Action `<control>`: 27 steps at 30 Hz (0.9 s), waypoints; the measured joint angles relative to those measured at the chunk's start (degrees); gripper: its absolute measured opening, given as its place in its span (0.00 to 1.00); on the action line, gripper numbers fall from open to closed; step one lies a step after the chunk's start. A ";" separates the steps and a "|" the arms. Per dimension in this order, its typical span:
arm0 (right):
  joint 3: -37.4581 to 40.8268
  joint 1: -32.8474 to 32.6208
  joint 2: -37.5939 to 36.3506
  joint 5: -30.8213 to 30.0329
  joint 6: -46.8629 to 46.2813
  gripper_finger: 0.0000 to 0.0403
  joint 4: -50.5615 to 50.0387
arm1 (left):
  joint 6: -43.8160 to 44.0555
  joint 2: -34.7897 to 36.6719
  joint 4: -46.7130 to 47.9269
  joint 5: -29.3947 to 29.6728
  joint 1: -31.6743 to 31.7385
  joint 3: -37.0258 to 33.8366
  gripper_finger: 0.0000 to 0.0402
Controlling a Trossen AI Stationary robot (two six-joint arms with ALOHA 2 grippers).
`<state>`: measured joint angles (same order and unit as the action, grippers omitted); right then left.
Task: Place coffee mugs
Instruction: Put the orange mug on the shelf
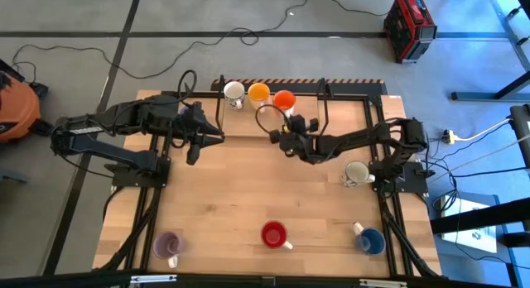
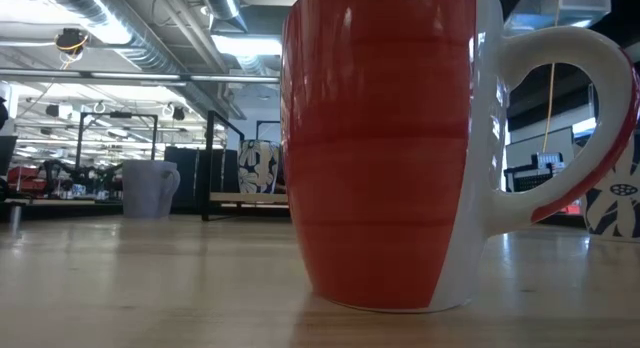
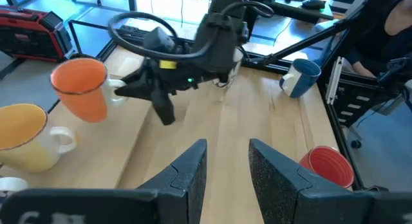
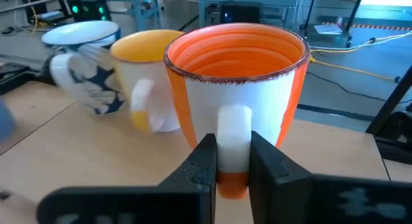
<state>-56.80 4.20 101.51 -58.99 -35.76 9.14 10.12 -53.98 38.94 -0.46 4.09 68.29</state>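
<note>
My right gripper (image 4: 230, 161) is at the far edge of the tabletop (image 1: 248, 197), fingers clenched on the white handle of the orange-red mug (image 4: 238, 98), which is held upright in the air at the right end of a row of three along that far edge. Next to it in the row is the yellow-orange mug (image 1: 259, 93), and beyond that the white mug (image 1: 234, 93) with a dark pattern on its side (blurred in my right wrist view, so I won't say more of it). My left gripper (image 1: 204, 137) hangs over the tabletop near the far-left part, just short of the row, its fingers (image 3: 187, 172) released with a clear gap between them and nothing in it. From that wrist I see the right arm (image 3: 193, 50) reaching at the orange-red mug, handle side toward it. Along the near edge stand three more: a pale purple mug (image 1: 168, 246) toward the near-left corner, the red mug (image 1: 274, 235) around the middle, and the blue mug (image 1: 370, 240) toward the near-right corner. The red one fills the low view, upright, handle out to one side. A cream mug (image 1: 357, 173) sits by the right edge, near the base of my right arm, well apart from the others.
</note>
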 joint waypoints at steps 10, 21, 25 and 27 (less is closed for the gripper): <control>-0.02 6.07 2.97 6.93 -0.20 0.08 3.89 | -0.15 -0.02 -0.07 1.32 -0.01 0.00 0.27; -0.09 7.87 5.64 7.60 0.17 0.08 8.18 | -0.13 -0.02 -1.03 1.50 -0.01 -0.02 0.27; -0.09 8.52 5.64 7.57 0.25 0.08 8.18 | -0.11 -0.02 -1.08 1.50 -0.01 -0.02 0.27; -0.09 8.73 5.64 8.26 0.28 0.08 8.23 | -0.10 -0.02 -1.26 1.50 -0.01 -0.02 0.27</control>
<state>-56.88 12.93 107.15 -50.73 -35.48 17.37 10.02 -54.00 37.68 1.04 4.08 68.27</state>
